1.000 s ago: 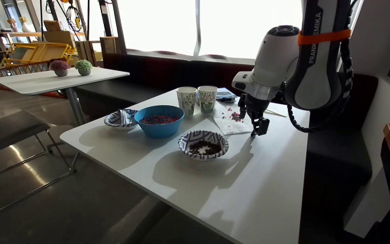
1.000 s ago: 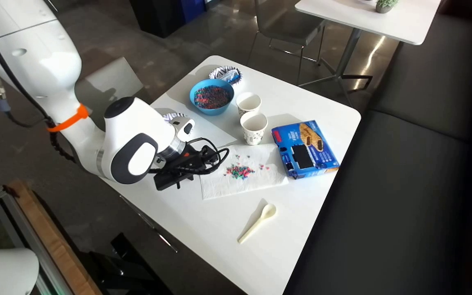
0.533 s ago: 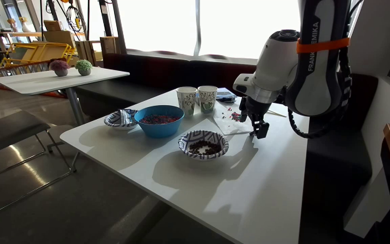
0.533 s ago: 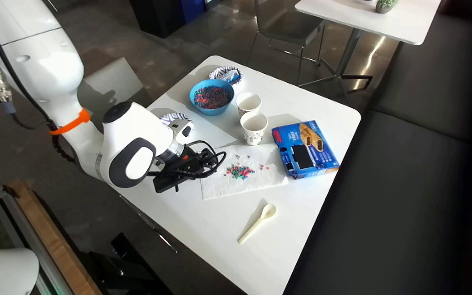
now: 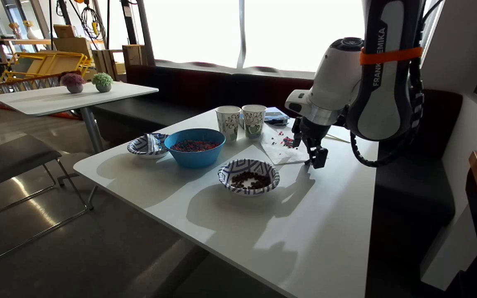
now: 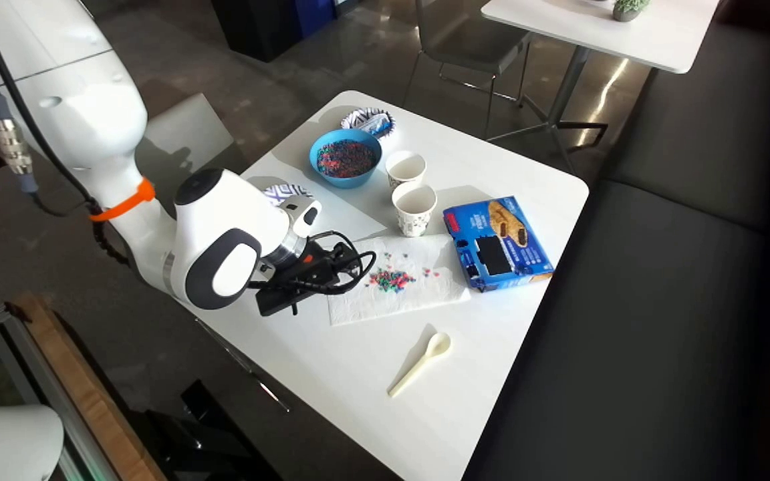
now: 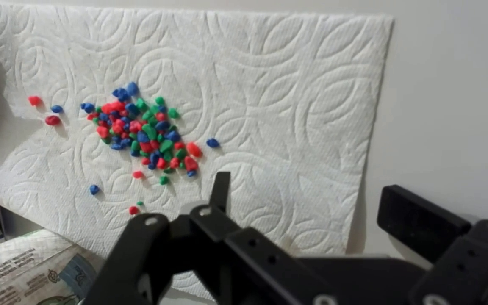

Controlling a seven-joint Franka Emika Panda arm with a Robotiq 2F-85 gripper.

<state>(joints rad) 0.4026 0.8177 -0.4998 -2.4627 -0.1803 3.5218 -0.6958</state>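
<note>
The arm [image 5: 387, 82] reaches down from the top of an exterior view, its lower stretch nearly upright and circled by an orange band [image 5: 393, 56]. Beside its bottom end, the white wrist [image 5: 333, 78] slants down to a silver collar [image 5: 320, 114]. Below the collar hangs the black tool [image 7: 307, 199], pointing downward with a slight tilt. Its two fingers [image 7: 417, 220] are spread well apart in the wrist view. A ribbed black hose [image 5: 417, 99] follows the arm down, then curls beneath it toward the wrist. Pale lettering [image 5: 381, 39] runs lengthwise along the arm.
</note>
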